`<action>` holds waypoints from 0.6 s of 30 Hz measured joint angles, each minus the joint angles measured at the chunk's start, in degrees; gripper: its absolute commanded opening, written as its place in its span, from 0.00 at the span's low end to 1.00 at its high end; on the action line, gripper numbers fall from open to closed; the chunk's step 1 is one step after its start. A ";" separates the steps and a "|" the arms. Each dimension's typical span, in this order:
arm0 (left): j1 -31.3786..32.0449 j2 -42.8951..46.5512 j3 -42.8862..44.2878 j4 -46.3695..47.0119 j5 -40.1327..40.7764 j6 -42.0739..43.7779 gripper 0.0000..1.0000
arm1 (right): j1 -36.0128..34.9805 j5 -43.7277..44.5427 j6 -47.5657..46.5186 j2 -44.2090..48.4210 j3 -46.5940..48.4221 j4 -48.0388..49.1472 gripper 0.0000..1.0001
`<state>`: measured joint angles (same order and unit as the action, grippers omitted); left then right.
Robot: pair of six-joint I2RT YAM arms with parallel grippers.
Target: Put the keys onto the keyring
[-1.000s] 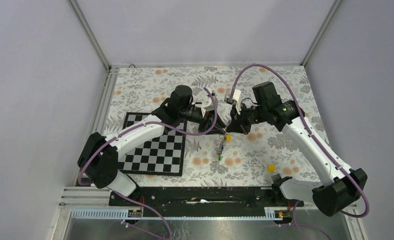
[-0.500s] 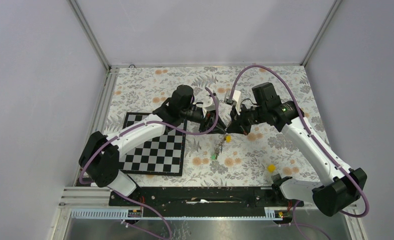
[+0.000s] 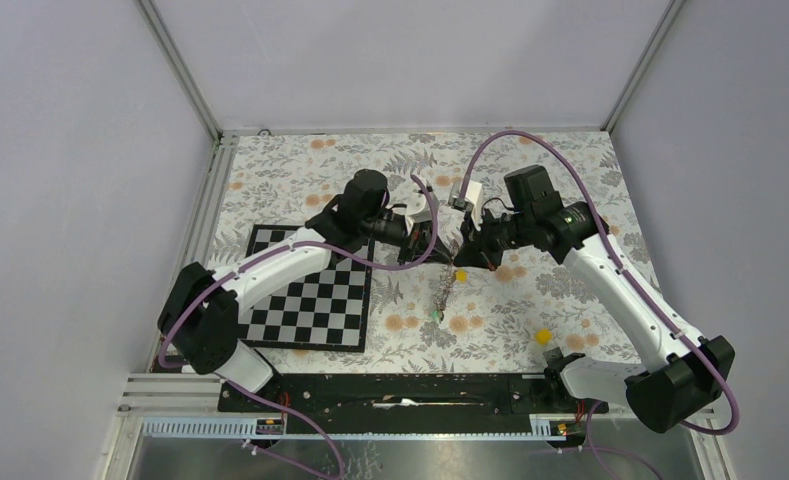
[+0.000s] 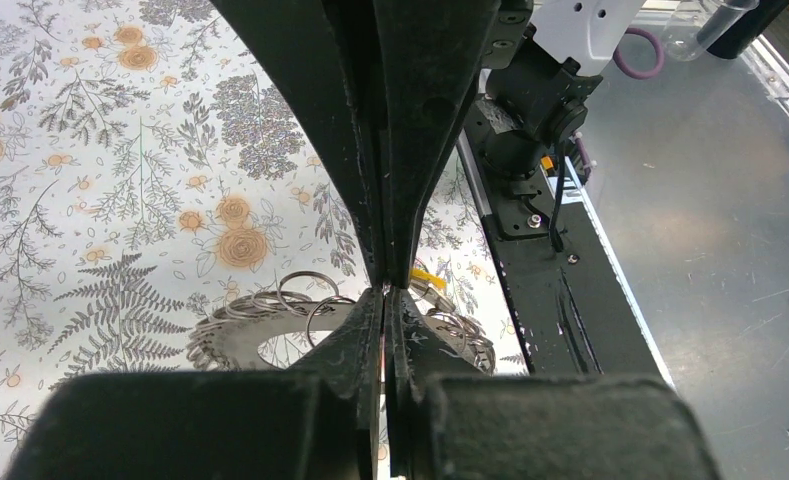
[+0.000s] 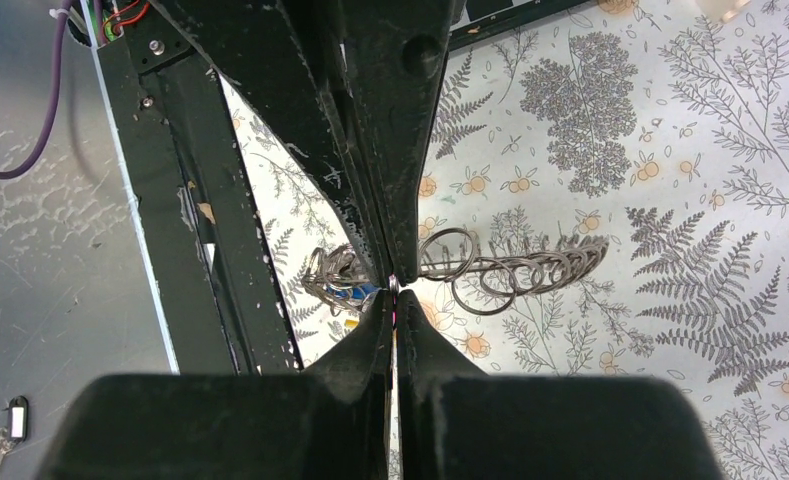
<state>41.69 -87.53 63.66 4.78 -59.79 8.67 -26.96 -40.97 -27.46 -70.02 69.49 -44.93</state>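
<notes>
Left pincer (image 4: 385,290): closed tip to tip at the upper edge of the keyring (image 4: 215,340), whose wire seems to pass between the tips.
Right pincer (image 5: 393,287): shut tight, with a thin bit of the keyring's wire nipped between the tips.
Pincers together: they face each other with tips almost meeting, above the middle of the surface (image 3: 550,170).
Keyring: a jagged loop of overlapping coils. It hangs from the two pincers and trails toward the arm bases, blurred in the top view.
Blue-headed key (image 5: 360,293): among the coils, just beside the right pincer's tips.
Yellow key (image 3: 459,274): close under the tips.
Green key (image 3: 433,314): at the loop's low end.
Surface: covered in a floral print.
Chessboard (image 3: 310,300): under the left arm, apart from the keyring.
Small yellow piece (image 3: 543,336): lies alone near the right arm's base.
</notes>
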 measured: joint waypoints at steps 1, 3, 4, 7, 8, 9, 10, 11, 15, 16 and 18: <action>-0.02 0.00 0.07 -0.11 0.09 0.04 0.00 | -0.04 -0.13 0.00 0.00 -0.02 -0.04 0.00; -0.07 0.00 0.09 -0.33 0.07 0.11 0.00 | -0.11 -0.13 -0.13 0.00 -0.04 0.07 0.00; -0.07 0.00 0.17 -0.44 0.07 0.11 0.00 | -0.11 -0.09 -0.20 0.07 -0.09 0.07 0.02; -0.31 0.00 0.17 -0.61 0.00 -0.22 0.00 | -0.11 -0.13 -0.22 0.76 -1.03 0.90 0.13; -0.37 0.00 0.17 -0.44 -0.11 -0.79 0.00 | -0.11 -0.17 -0.15 1.11 -1.40 1.29 0.18; -0.50 0.00 0.13 0.04 -0.37 -1.62 0.00 | -0.11 -0.26 -0.15 1.62 -1.81 1.92 0.21; -0.81 0.02 -0.17 1.31 -0.81 -3.13 0.00 | -0.11 -0.33 0.00 2.03 -2.01 2.43 0.23; -1.29 0.07 -0.59 2.99 -1.33 -4.87 0.00 | -0.09 -0.44 0.09 2.58 -2.14 2.80 0.24; -3.82 0.63 -4.28 14.49 -3.56 -15.06 0.00 | 0.61 -1.99 0.61 4.07 -2.34 4.81 0.26; -4.20 0.83 -5.25 16.92 -3.82 -17.07 0.00 | 0.83 -2.51 0.83 4.22 -2.40 5.29 0.26; -4.94 1.20 -7.28 22.40 -4.37 -21.42 0.00 | 1.14 -3.50 1.22 4.31 -2.86 5.90 0.26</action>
<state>36.75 -86.32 56.38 27.18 -64.16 -12.75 -25.82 -44.47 -26.24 -65.71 66.63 -39.03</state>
